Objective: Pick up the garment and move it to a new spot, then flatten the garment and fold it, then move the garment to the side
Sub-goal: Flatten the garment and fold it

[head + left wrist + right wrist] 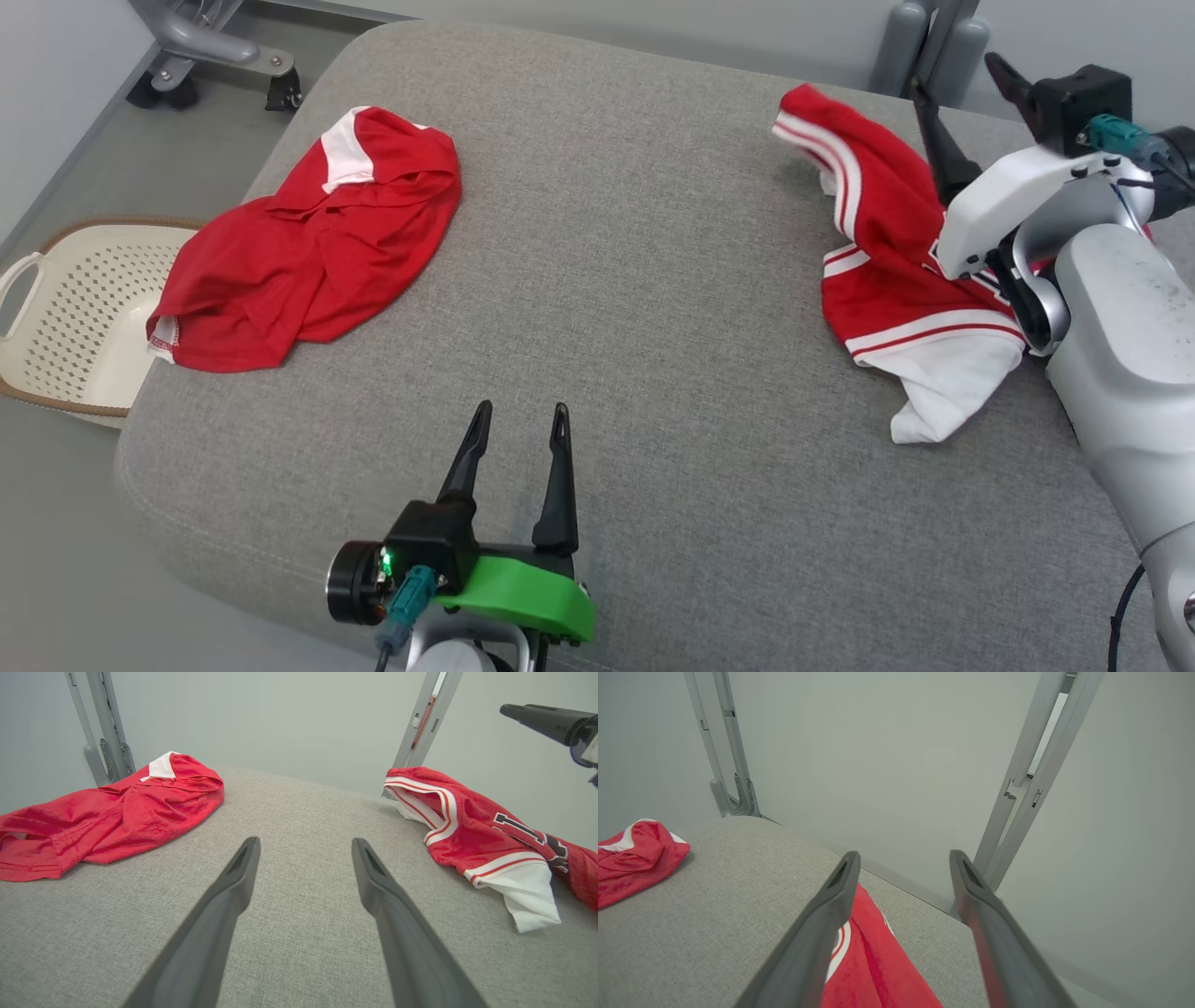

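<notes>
Right gripper (954, 75) hangs spread, empty, over the striped jersey (878, 233) — seemingly set aside there; left gripper (520, 413) waits open too.

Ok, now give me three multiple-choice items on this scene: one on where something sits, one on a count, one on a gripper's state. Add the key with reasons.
1. Where is the cream basket?
A. On the floor off the left edge of the grey pad
B. On the pad between the garments
C. Under the right arm

2. How many garments lie on the pad?
A. One
B. Two
C. Three

3. How does the right gripper stand?
A. Shut on a garment
B. Open, holding nothing
C. Shut on the basket's handle

Key:
1 A: the head view shows it down beside the pad's left edge.
2 B: a plain red garment lies on the left and a striped jersey on the right.
3 B: its fingers stand apart over the jersey with nothing between them.
</notes>
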Motion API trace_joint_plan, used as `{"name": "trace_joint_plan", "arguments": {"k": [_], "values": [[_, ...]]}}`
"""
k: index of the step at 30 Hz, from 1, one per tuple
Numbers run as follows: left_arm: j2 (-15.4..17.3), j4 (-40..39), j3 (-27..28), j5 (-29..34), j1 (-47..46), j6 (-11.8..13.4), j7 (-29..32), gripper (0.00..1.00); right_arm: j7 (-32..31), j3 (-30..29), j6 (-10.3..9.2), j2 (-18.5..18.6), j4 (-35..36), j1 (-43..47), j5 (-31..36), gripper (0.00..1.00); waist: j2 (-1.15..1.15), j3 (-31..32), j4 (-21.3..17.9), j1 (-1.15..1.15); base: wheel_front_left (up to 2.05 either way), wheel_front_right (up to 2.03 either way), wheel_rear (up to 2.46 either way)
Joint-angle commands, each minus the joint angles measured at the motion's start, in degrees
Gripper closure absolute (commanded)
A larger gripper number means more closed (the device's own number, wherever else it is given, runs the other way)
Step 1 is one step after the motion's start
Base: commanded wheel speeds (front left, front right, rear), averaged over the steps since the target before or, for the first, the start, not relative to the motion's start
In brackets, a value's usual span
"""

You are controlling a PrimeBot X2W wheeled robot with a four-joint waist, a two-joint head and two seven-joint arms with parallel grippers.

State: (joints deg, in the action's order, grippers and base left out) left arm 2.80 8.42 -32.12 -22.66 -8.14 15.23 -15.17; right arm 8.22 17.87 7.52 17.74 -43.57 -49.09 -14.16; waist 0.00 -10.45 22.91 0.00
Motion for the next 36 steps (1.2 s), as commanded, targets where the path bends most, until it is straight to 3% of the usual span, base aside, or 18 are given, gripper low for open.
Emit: {"name": "trace_joint_plan", "arguments": {"k": [1, 7, 14, 20, 27, 31, 36], "values": [[0.2, -0.2, 0.5, -0.7, -0.7, 0.4, 0.0, 0.00, 1.5, 0.0, -0.05, -0.1, -1.2, -0.8, -0.5, 0.00, 0.00, 0.3, -0.4, 0.00, 0.00, 0.00, 0.00], [0.2, -0.2, 2.7, -0.4, -0.7, -0.2, 0.0, 0.00, 5.3, 3.1, -0.05, -0.7, -1.8, 1.4, -4.1, 0.00, 0.00, 2.7, -4.3, 0.00, 0.00, 0.00, 0.00], [0.2, -0.3, 5.6, 0.1, 0.2, -1.4, 0.0, 0.00, 6.9, 7.6, -0.06, 2.4, 9.7, 11.2, -11.7, 0.00, 0.00, 6.4, -11.1, 0.00, 0.00, 0.00, 0.00], [0.2, -1.0, 7.5, -0.3, 1.1, -1.9, 0.0, 0.00, 7.0, 2.4, -0.06, 4.8, 24.9, 24.3, -11.2, 0.00, 0.00, 8.2, -16.5, 0.00, 0.00, 0.00, 0.00], [0.2, -0.8, 8.7, -0.2, 2.0, -2.2, 0.0, 0.00, 7.0, -7.4, -0.05, 1.3, 37.7, 39.3, -7.3, 0.00, 0.00, 8.9, -20.9, 0.00, 0.00, 0.00, 0.00], [0.2, -0.7, 9.2, 0.0, 2.7, -2.4, 0.0, 0.00, 7.0, -12.0, -0.03, -1.8, 42.1, 45.3, -6.2, 0.00, 0.00, 8.9, -22.2, 0.00, 0.00, 0.00, 0.00], [0.2, -1.2, 10.6, -0.7, 3.3, -2.4, 0.0, 0.00, 7.0, -12.9, -0.03, -3.6, 43.4, 48.2, -4.5, 0.00, 0.00, 8.8, -23.3, 0.00, 0.00, 0.00, 0.00]]}}
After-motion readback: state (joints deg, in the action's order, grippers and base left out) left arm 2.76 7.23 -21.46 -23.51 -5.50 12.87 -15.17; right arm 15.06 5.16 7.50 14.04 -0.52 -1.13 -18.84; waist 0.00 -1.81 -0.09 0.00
